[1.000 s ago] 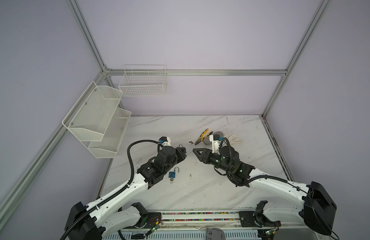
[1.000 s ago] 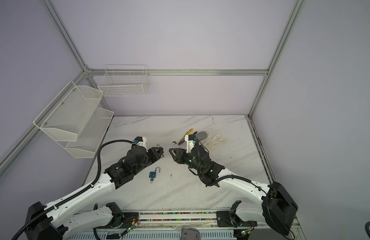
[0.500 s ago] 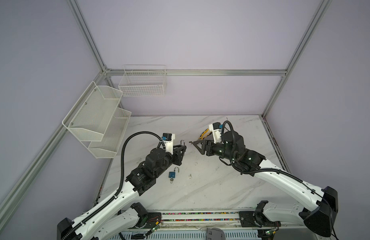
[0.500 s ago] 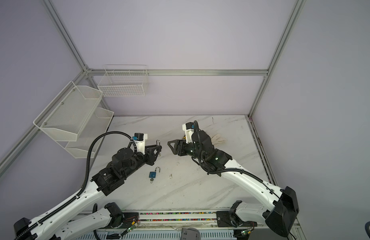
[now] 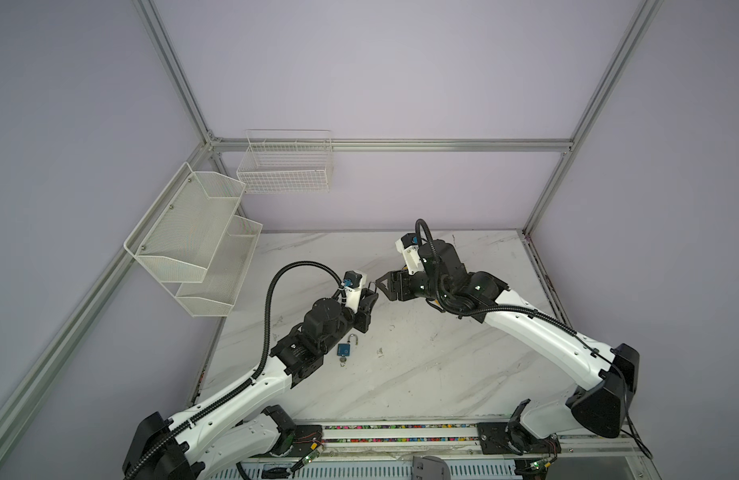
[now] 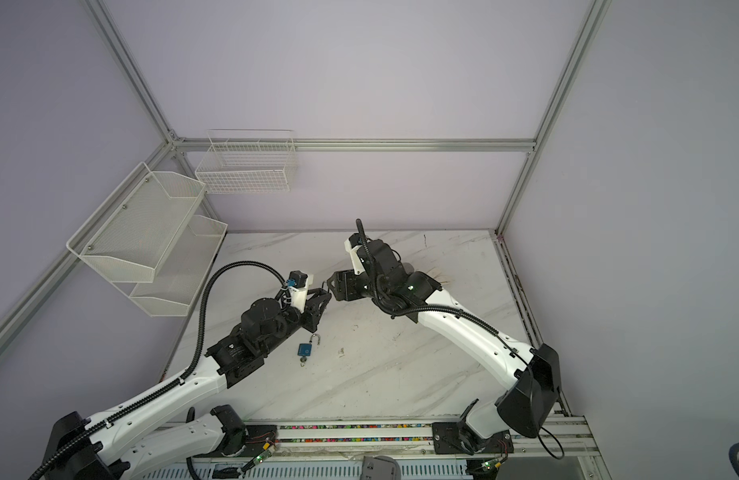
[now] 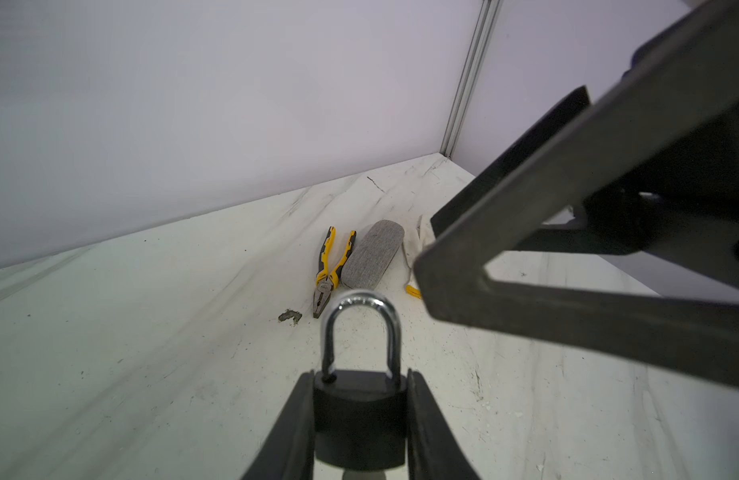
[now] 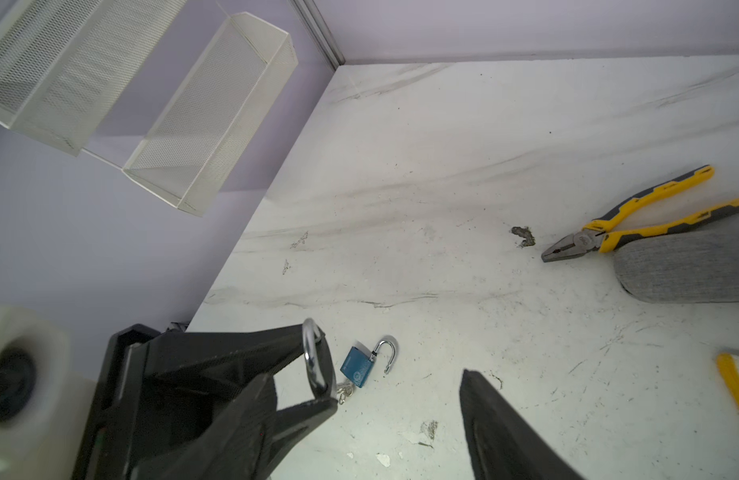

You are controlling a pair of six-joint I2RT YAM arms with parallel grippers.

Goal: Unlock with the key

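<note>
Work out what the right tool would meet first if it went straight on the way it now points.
Most likely the shackle of the black padlock held in the left tool, just ahead of the open right tool. Depth is unclear; the left tool itself may come first.

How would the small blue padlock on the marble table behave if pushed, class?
Lying flat, the small blue padlock probably slides, not rolls. Its open steel shackle might swing or snag. Apparently metal, so likely heavy for its size.
</note>
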